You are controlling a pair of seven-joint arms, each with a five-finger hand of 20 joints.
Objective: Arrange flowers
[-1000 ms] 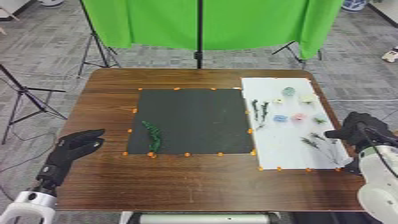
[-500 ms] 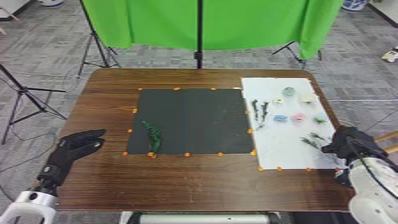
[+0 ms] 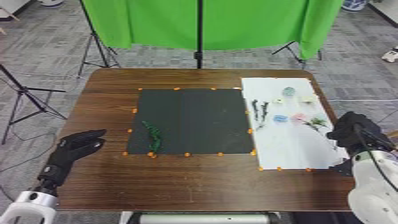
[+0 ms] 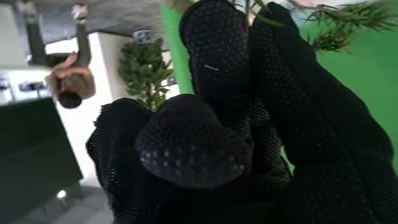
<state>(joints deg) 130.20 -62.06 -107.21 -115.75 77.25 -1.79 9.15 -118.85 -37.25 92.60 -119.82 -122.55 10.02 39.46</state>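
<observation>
My right hand [image 3: 352, 131] is at the white sheet's right edge, curled round thin stems of a green sprig [image 3: 317, 121], whose leafy end lies over the sheet near the pink flower [image 3: 298, 117]. In the right wrist view, stems come out between the fingers of my right hand [image 4: 218, 65], with the sprig's green needles [image 4: 342, 32] beyond them. A curved green branch [image 3: 154, 136] lies on the black sheet [image 3: 195, 120]. My left hand [image 3: 82, 143] stays open left of that sheet. The blue flower [image 3: 281, 118] and two dark stems [image 3: 264, 111] rest on the white sheet.
The white sheet [image 3: 275, 145] also carries pale flowers [image 3: 307, 99] towards its far end. Orange markers [image 3: 187, 154] line both sheets on the brown table [image 3: 187, 185]. A green backdrop [image 3: 151, 25] and stands are behind the table.
The green sprig has left its spot low on the white sheet and moved farther up, now held by my right hand. The left hand has stayed still.
</observation>
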